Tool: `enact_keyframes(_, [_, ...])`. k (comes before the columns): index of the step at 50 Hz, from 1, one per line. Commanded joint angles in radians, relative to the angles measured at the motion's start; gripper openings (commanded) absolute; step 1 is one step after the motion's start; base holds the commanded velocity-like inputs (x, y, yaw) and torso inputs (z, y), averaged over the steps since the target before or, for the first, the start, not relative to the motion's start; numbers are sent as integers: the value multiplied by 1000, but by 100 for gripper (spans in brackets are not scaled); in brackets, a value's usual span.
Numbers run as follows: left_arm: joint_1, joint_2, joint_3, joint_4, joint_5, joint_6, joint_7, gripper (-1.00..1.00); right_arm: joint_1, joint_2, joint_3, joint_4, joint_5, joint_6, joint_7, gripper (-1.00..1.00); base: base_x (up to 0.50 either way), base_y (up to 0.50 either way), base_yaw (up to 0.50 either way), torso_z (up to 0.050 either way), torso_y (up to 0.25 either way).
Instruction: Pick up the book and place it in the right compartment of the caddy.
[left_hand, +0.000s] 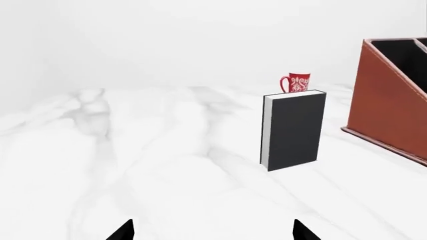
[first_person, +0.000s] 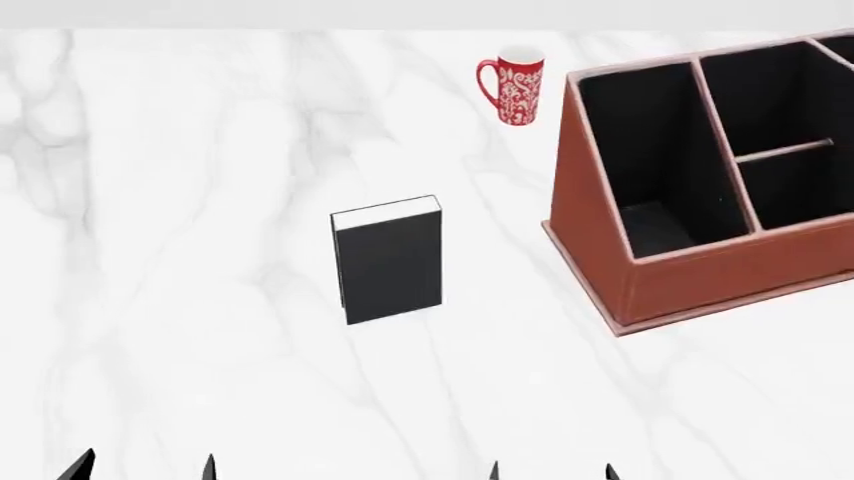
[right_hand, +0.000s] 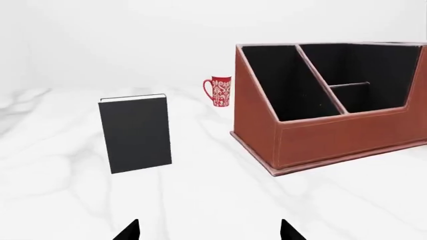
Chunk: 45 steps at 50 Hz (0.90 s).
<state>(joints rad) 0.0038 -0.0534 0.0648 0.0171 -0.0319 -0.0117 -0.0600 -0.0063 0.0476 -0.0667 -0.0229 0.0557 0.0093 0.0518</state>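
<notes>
The black book (first_person: 388, 262) stands upright on the white marble table, its white page edges on top. It also shows in the left wrist view (left_hand: 294, 129) and the right wrist view (right_hand: 135, 134). The reddish-brown caddy (first_person: 694, 275) with black-lined compartments stands to its right, and shows in the right wrist view (right_hand: 327, 135) and partly in the left wrist view (left_hand: 390, 107). My left gripper (first_person: 140, 468) and right gripper (first_person: 550, 472) sit at the near table edge, both open and empty, well short of the book. Only the fingertips show.
A red-and-white patterned mug (first_person: 514, 87) stands behind the book, left of the caddy's far corner. The marble table (first_person: 174, 200) stretches wide to the left and front.
</notes>
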Motion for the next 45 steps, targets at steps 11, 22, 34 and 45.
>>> enact_keyframes(11, [11,-32,39,24,-22,3,-40,100,1,37,-32,-21,43,28,30,100,7,-500,0,0,0])
enact_keyframes(22, [9,-44,51,23,-38,5,-53,100,3,50,-46,-21,54,31,45,100,11,-500,0,0,0])
enact_keyframes(34, [42,-58,-5,135,-36,-78,-156,100,2,61,-59,-35,64,27,67,100,2,-83,0,0,0])
enact_keyframes(45, [306,-103,-385,481,-107,-151,-352,100,17,75,-64,-67,72,54,87,100,0,0,0,0,0])
